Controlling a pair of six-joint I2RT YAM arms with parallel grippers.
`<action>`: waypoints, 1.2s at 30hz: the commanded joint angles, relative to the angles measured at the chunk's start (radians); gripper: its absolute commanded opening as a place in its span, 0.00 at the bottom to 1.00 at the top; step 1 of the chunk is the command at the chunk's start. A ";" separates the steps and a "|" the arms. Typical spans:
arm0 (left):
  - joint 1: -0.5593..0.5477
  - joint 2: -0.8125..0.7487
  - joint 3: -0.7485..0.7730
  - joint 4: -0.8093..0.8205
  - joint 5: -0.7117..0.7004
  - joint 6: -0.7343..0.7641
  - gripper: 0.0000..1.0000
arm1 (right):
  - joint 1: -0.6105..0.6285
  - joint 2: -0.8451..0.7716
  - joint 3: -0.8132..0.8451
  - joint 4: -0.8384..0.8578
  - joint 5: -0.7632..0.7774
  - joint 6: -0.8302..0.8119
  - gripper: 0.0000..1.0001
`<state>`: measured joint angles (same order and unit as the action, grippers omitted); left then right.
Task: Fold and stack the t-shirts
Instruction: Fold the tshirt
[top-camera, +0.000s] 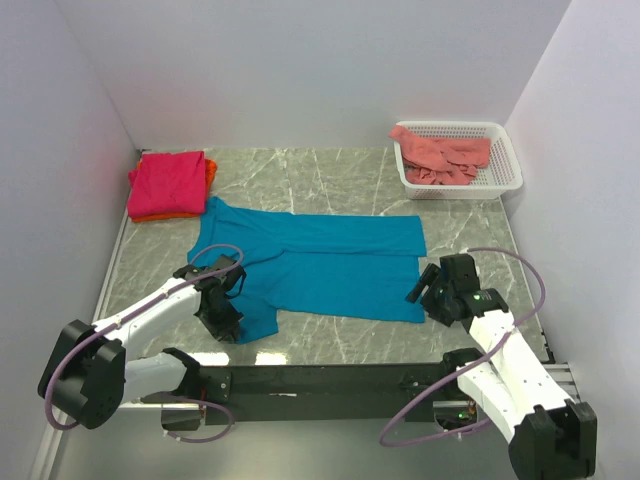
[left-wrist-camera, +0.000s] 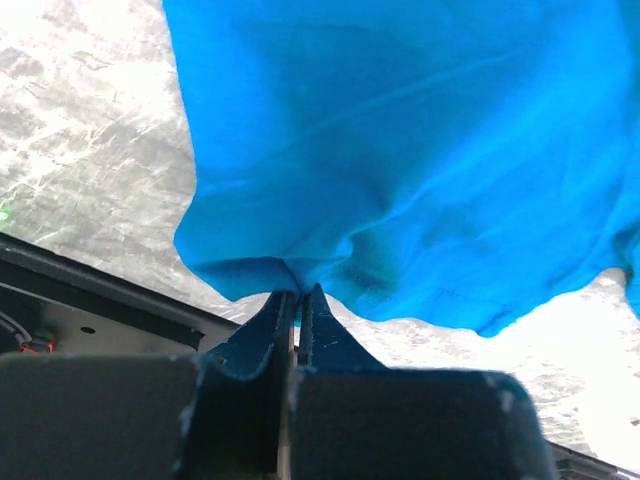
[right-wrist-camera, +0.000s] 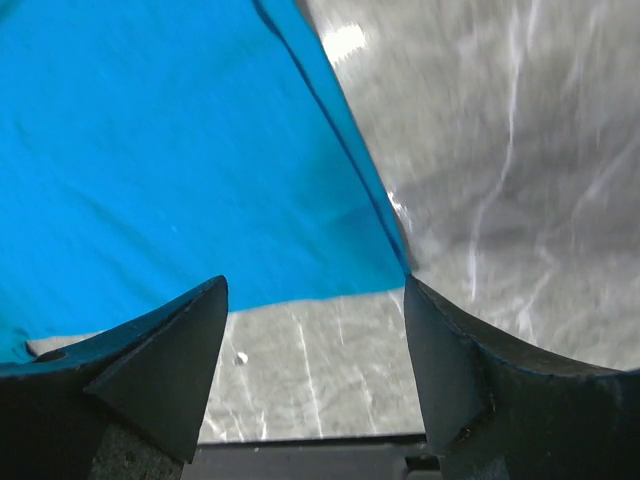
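The teal-blue t-shirt (top-camera: 315, 258) lies spread on the marble table, collar end to the left. My left gripper (top-camera: 222, 318) is shut on its near left edge; the left wrist view shows the cloth (left-wrist-camera: 400, 150) pinched between the fingertips. My right gripper (top-camera: 425, 290) is open and empty, just off the shirt's near right corner (right-wrist-camera: 385, 262). The magenta-pink t-shirt (top-camera: 166, 183) lies folded on the orange t-shirt (top-camera: 209, 172) at the far left. The salmon-pink t-shirt (top-camera: 445, 155) lies crumpled in the basket.
The white mesh basket (top-camera: 505, 170) stands at the far right corner. White walls close in the table on three sides. The black rail (top-camera: 330, 380) with the arm bases runs along the near edge.
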<state>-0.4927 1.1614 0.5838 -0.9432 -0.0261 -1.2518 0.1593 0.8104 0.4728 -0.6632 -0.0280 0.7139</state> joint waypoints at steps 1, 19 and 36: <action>-0.004 -0.025 0.022 0.018 -0.005 0.020 0.01 | 0.003 -0.039 -0.025 -0.056 -0.035 0.076 0.77; -0.003 -0.055 0.037 0.057 -0.001 0.017 0.01 | 0.006 0.136 -0.082 0.119 -0.021 0.088 0.34; 0.144 -0.045 0.155 0.104 0.150 0.203 0.01 | 0.009 0.193 0.087 0.030 -0.041 -0.004 0.00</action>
<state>-0.3744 1.1210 0.6785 -0.8650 0.0811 -1.1114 0.1616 0.9771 0.4973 -0.6094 -0.0723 0.7483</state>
